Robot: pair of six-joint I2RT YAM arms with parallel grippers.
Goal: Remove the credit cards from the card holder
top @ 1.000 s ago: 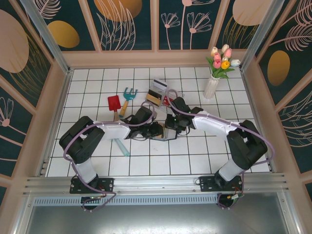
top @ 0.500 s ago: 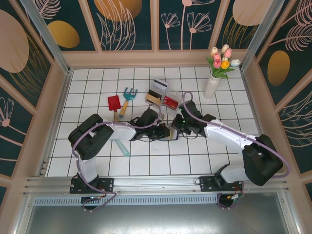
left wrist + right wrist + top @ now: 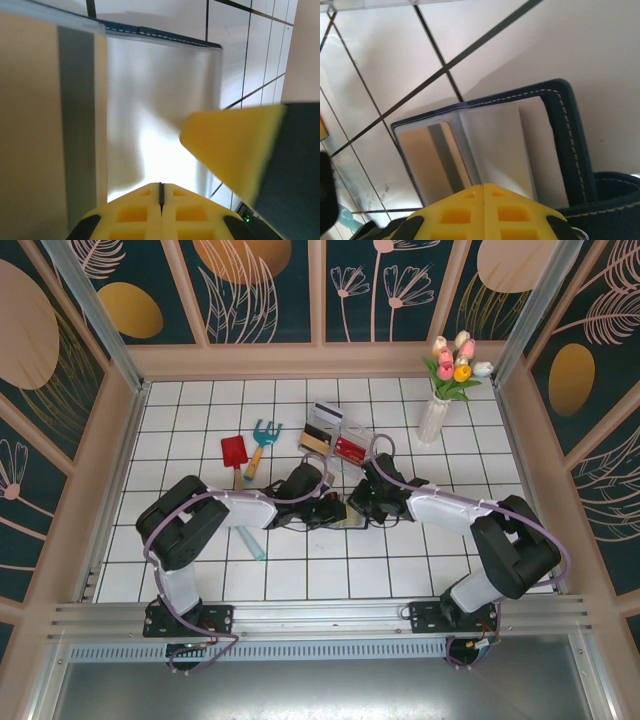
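The card holder lies open on the tiles between both arms, navy edge with white stitching; from above it is a small pale patch with a dark edge. A tan credit card with a grey stripe sits in its left pocket, also seen close up as the tan card beside a clear pocket leaf. My left gripper is shut, tips low against that leaf. My right gripper is shut over the inside of the holder. One of its yellow fingers shows at the right. Whether either pinches a leaf is hidden.
A clear box holding striped, tan and red cards lies just behind the grippers. A red shovel and teal rake lie to the left. A teal stick lies near the left arm. A vase of tulips stands back right.
Both grippers have closed their jaws at the card holder. The right arm swung its elbow outward, then back in; the left arm shifted slightly right.
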